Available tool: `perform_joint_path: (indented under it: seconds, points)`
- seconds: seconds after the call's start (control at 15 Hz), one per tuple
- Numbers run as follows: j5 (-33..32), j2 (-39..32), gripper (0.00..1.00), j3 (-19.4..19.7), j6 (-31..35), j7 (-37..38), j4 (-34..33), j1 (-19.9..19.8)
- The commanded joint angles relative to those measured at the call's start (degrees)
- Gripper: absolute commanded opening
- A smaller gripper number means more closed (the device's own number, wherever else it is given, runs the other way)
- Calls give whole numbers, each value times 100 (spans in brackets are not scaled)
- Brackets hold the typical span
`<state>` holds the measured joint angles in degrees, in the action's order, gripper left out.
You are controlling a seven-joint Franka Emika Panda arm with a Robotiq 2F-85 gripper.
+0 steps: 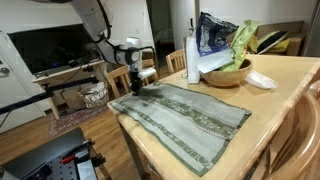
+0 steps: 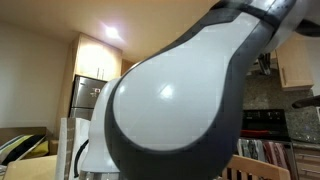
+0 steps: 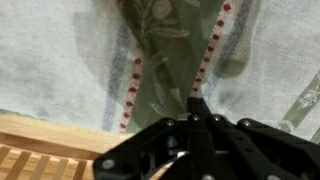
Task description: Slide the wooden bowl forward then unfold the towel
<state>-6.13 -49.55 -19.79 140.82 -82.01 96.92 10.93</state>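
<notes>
Found the towel (image 1: pixel 182 116) spread nearly flat over the near-left part of the wooden table (image 1: pixel 290 70), stripes running lengthwise. Found the wooden bowl (image 1: pixel 228 74) well apart at the far right, holding a blue bag (image 1: pixel 212 35) and a green bag, beside a crumpled white plastic bag. Judged both steps largely done, with perhaps only a release left. Saw the gripper (image 1: pixel 137 88) at the middle of the towel's left short edge, fingers (image 3: pixel 200 120) pressed together, possibly pinching the hem, though could not tell. Got nothing from an exterior view blocked by the arm (image 2: pixel 170 100).
</notes>
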Motion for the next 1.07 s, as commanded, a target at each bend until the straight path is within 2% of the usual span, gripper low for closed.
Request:
perform_joint_path:
  seconds: [0.0,1.0]
  points:
    - [-105,-75,4,-36,-15,-129,-162,77]
    - [-263,-78,4,-85,-70,-429,-243,377]
